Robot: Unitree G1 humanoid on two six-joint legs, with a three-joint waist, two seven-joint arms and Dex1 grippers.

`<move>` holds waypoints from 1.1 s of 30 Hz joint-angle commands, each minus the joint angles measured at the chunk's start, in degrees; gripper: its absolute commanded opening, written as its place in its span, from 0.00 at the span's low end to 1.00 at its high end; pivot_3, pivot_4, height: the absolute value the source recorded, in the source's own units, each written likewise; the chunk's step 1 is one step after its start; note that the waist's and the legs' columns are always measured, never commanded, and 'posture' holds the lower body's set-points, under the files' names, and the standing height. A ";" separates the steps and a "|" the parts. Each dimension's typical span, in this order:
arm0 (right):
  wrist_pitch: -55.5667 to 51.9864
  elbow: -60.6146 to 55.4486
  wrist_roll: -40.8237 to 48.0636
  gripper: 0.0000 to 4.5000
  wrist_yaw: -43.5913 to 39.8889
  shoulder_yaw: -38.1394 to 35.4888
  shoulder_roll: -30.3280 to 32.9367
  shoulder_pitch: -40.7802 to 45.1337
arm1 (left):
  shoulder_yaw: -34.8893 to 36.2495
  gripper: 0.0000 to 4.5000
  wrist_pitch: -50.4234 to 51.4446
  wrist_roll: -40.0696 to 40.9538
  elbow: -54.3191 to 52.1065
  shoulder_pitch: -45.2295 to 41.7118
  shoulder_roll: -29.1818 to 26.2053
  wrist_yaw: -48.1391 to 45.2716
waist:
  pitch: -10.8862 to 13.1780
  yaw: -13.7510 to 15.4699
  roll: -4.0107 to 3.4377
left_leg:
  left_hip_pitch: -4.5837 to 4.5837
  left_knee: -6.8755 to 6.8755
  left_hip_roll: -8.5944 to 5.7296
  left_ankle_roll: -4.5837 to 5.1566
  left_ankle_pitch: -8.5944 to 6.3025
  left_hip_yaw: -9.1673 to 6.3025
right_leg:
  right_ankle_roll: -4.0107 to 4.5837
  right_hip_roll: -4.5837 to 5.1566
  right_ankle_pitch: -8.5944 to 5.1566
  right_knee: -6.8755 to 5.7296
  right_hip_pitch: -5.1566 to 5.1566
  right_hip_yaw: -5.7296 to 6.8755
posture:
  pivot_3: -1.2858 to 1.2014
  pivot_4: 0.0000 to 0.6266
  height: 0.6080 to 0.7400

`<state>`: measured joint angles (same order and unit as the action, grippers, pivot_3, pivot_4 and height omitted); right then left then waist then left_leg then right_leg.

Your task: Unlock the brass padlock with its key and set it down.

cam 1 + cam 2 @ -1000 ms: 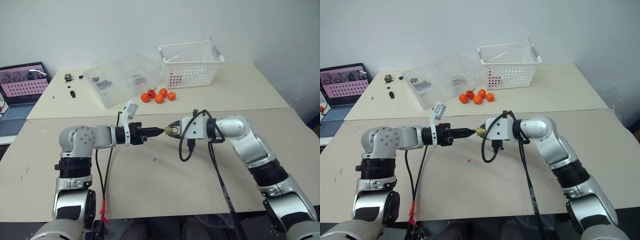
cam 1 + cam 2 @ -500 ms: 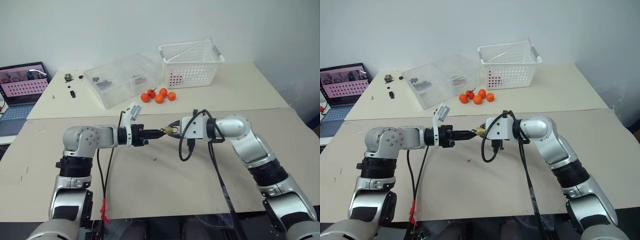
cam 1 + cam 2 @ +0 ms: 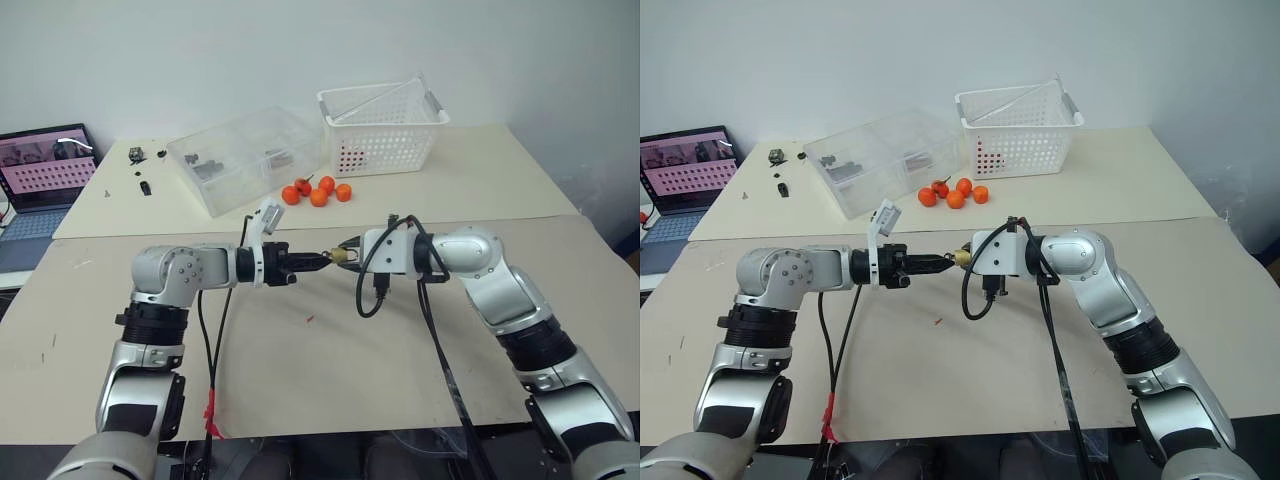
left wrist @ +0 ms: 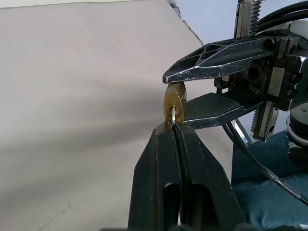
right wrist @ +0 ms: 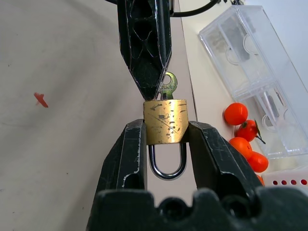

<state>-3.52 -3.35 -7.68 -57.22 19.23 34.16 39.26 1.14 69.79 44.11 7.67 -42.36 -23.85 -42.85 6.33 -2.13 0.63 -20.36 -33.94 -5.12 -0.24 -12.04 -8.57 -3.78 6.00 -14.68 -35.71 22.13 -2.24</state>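
Far left, a laptop [image 3: 45, 170] sits open at the table edge, with a few small dark parts [image 3: 140, 170] scattered on the rear table [image 3: 480, 170] next to it. My left gripper [image 3: 322, 260] is held in the air over the front table [image 3: 330, 370], pointing across toward my right one; its two fingers [image 4: 163, 163] are pressed tight together, pinching the key [image 5: 166, 87]. The key's round bow sticks out beside my left fingertips in the right wrist view, and its blade is seated in the bottom face of the brass padlock [image 5: 165, 121]. I can't tell whether it is turned. The padlock sits between the two grippers, off the table, clamped by its side faces in my right gripper [image 5: 166, 139], jaws closed on the brass body with one finger on either side. The silvery shackle [image 5: 167, 163] hangs back between my right fingers toward the wrist, and both of its legs look seated in the body, so it reads as locked. Behind the grippers on the rear table, a clear plastic compartment box [image 3: 245, 155] lies tilted, with some dark bits inside. Just right of it and nearer me is a cluster of small orange-red fruits [image 3: 318, 192], and right of those stands a white perforated basket [image 3: 380, 130]. A small red scrap [image 3: 309, 319] lies on the front table below the grippers. Black cables [image 3: 425, 330] loop down off my right arm.
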 commanded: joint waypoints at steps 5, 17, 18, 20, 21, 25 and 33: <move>0.54 -3.01 1.00 0.20 -0.21 -1.34 0.09 0.77 | 2.59 0.02 0.26 0.59 -1.40 -1.61 -0.77 0.63 | -0.01 -0.01 -0.02 | 0.00 0.01 0.00 0.00 0.00 0.00 | 0.00 0.00 0.00 0.02 0.00 0.00 | 0.52 0.24 1.00; 0.50 -3.51 0.79 0.20 -0.33 -0.72 0.02 -0.02 | 4.92 0.02 1.38 1.96 -0.15 -2.79 0.25 2.18 | -0.40 -0.31 -0.58 | 0.16 0.18 0.96 0.03 -0.01 0.10 | 0.41 -0.99 0.44 0.59 -0.09 -0.04 | 0.52 0.24 1.00; 0.45 -3.60 0.79 0.20 -0.33 -0.68 0.01 -0.06 | 5.13 0.02 1.59 2.05 -0.17 -2.89 0.37 2.35 | -0.40 -0.31 -0.58 | 0.15 0.18 0.97 0.03 -0.01 0.12 | 0.43 -1.04 0.45 0.59 -0.09 -0.04 | 0.52 0.24 1.00; 0.34 -3.67 0.76 0.20 -0.28 -0.58 -0.07 -0.06 | 5.45 0.02 1.89 2.16 -0.13 -2.98 0.54 2.57 | -0.40 -0.31 -0.58 | 0.15 0.16 1.00 0.03 -0.01 0.12 | 0.43 -1.06 0.46 0.59 -0.09 -0.04 | 0.52 0.24 1.00; 0.30 -3.67 0.77 0.20 -0.26 -0.53 -0.13 -0.02 | 5.50 0.02 1.98 2.16 -0.13 -3.00 0.56 2.63 | -0.40 -0.29 -0.58 | 0.14 0.16 0.99 0.03 -0.01 0.13 | 0.43 -1.06 0.46 0.60 -0.09 -0.04 | 0.52 0.24 1.00; 0.23 -3.78 0.79 0.20 -0.23 -0.48 -0.24 0.01 | 5.65 0.02 2.38 2.17 -0.43 -2.95 0.62 2.66 | -0.40 -0.17 -0.58 | 0.13 0.14 0.97 0.02 -0.01 0.16 | 0.44 -1.02 0.46 0.62 -0.07 -0.07 | 0.52 0.24 1.00; 0.01 -4.05 0.92 0.20 -0.37 -0.53 -0.13 -0.08 | 1.41 0.02 -6.12 -1.12 -5.14 -1.07 -1.21 -3.02 | -0.40 -0.20 -0.58 | 0.12 0.17 0.98 0.01 -0.01 0.19 | 0.47 -1.04 0.48 0.62 -0.05 -0.09 | 0.52 0.24 1.00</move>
<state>-3.62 -4.49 -7.75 -56.87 19.01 34.22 39.25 1.55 68.15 43.26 5.73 -42.23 -24.26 -44.19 5.94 -2.33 0.05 -20.24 -33.76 -4.13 -0.23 -12.05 -8.34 -3.30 4.96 -14.20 -35.08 22.09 -2.36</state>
